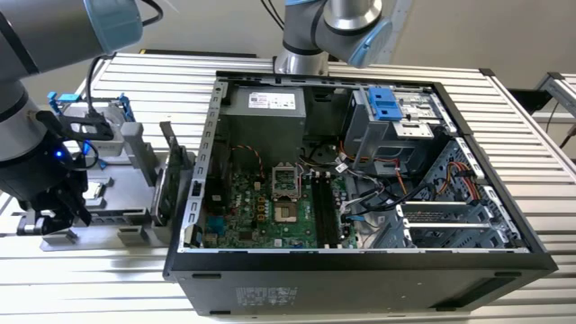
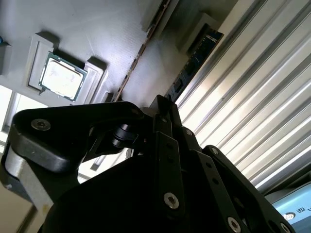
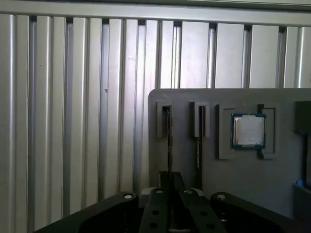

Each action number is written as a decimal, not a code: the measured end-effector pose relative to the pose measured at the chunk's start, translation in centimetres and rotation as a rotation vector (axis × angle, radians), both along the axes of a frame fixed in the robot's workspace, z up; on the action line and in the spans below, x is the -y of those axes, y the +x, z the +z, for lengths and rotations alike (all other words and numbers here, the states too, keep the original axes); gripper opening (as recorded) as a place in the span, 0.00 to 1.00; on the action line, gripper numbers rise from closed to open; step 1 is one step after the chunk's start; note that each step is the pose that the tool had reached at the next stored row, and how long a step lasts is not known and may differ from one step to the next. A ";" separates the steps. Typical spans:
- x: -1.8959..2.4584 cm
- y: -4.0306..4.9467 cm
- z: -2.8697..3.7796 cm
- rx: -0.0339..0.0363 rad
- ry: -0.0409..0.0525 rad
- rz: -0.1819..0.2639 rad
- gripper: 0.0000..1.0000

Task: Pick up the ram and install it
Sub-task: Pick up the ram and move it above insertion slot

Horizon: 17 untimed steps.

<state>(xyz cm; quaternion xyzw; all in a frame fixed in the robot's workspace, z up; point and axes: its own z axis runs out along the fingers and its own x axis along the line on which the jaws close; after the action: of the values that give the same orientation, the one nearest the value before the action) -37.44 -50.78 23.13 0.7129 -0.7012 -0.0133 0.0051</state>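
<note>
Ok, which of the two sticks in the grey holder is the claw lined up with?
The memory stick farther from the square chip, nearest the holder's edge; the claw sits in line with it. The other stick stands next to the chip.

case: sits mid-table, open side up
motherboard: flat inside, toward the exterior view's left
drive cage: inside too, on the board's other side
tray: on the table right beside the case, exterior view's left
ram: on edge in the tray's outermost slot
cpu: in a tray pocket, past a second stick
</note>
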 end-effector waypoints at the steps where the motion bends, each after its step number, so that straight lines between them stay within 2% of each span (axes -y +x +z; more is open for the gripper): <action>1: 0.00 0.00 0.01 0.0002 0.0002 -0.003 0.00; 8: 0.00 0.00 0.31 -0.0001 0.0017 -0.020 0.00; 17: 0.00 0.00 0.93 -0.0001 0.0018 -0.022 0.00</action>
<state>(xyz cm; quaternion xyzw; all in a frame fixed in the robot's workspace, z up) -37.44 -50.78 24.06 0.7053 -0.7088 -0.0141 0.0043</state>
